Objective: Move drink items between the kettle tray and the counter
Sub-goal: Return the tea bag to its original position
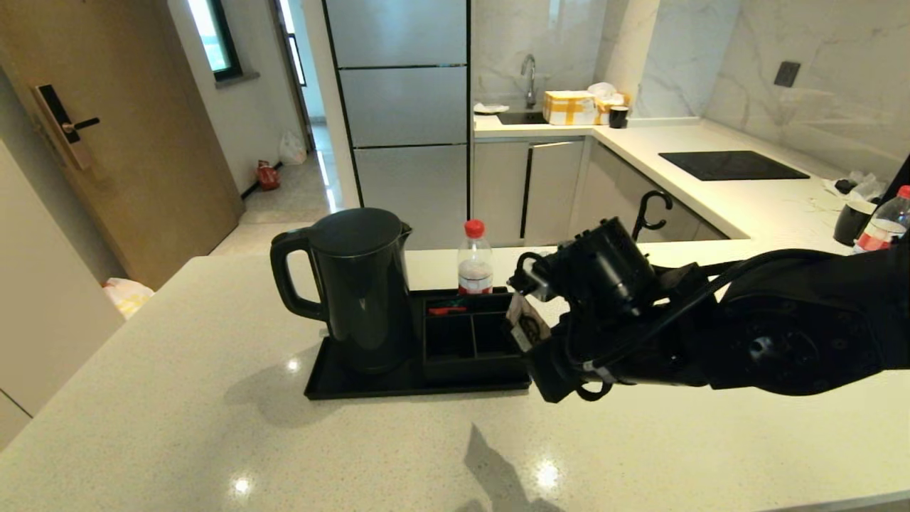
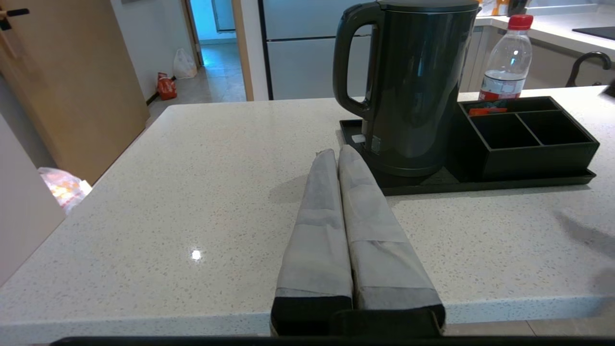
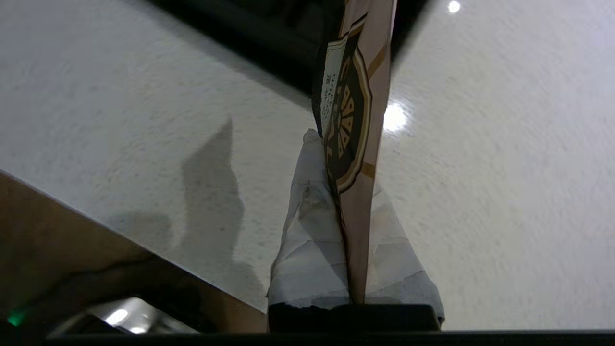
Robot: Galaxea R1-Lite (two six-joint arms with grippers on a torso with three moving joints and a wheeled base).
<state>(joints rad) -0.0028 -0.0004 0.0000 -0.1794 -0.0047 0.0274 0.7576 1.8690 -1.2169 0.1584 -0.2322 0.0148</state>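
My right gripper [image 3: 353,202] is clamped on the pale-pink sachet [image 3: 353,96]; its round black-and-gold logo carries lettering too small to read. That arm reaches across the counter [image 1: 178,398], just off the tray [image 1: 355,387] at 3 o'clock. My left gripper [image 2: 336,158] rests closed, empty

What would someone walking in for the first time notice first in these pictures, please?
Probably the right end effector, held above the counter just right of the kettle tray and shut on a pale-pink sachet with a dark round logo. Next comes the tall black kettle standing at the tray's left end, with a red-capped bottle behind the compartment section. The left end effector sits shut near the counter's front edge.
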